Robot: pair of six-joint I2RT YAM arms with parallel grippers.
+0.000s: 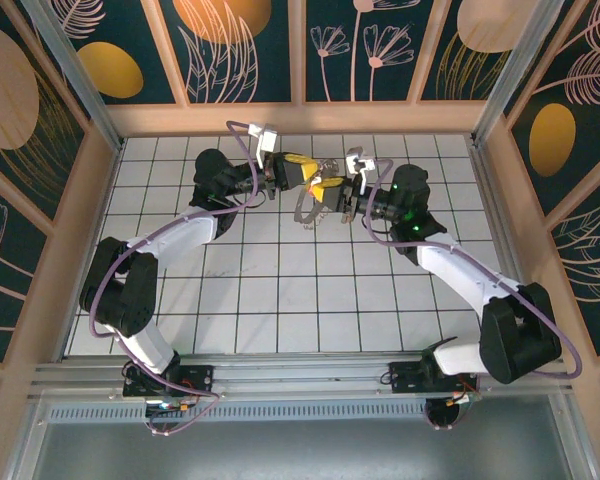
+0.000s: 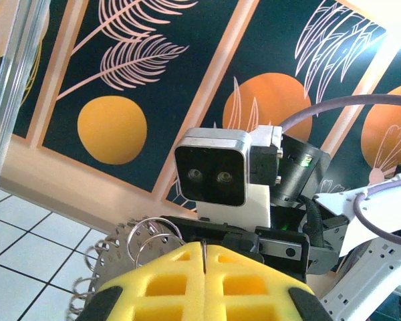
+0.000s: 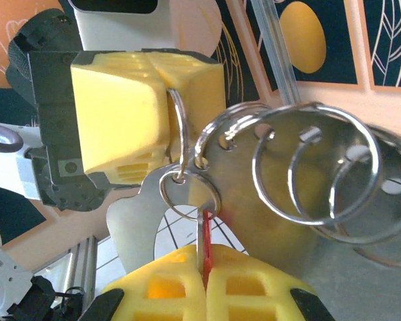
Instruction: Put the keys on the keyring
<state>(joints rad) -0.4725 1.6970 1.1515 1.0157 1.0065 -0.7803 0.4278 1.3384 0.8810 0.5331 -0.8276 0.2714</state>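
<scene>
Both arms meet above the back middle of the tiled table. My left gripper (image 1: pixel 302 171) (image 2: pixel 204 257) has its yellow pads shut on the keyring (image 3: pixel 178 130), a thin metal loop seen edge-on (image 2: pixel 204 249). A small split ring (image 3: pixel 187 194) hangs from that loop. My right gripper (image 1: pixel 327 188) (image 3: pixel 205 271) is shut on the key (image 3: pixel 204 237), a red head against a silver blade, seen edge-on between the pads. The key's top touches the small split ring. Whether it is threaded through, I cannot tell.
A perforated metal plate (image 3: pixel 347 267) (image 2: pixel 110 264) (image 1: pixel 313 210) with several large split rings (image 3: pixel 307 167) hangs beside the keyring, close to both grippers. White tiled floor (image 1: pixel 280 290) lies below; patterned walls (image 1: pixel 250 50) enclose the table.
</scene>
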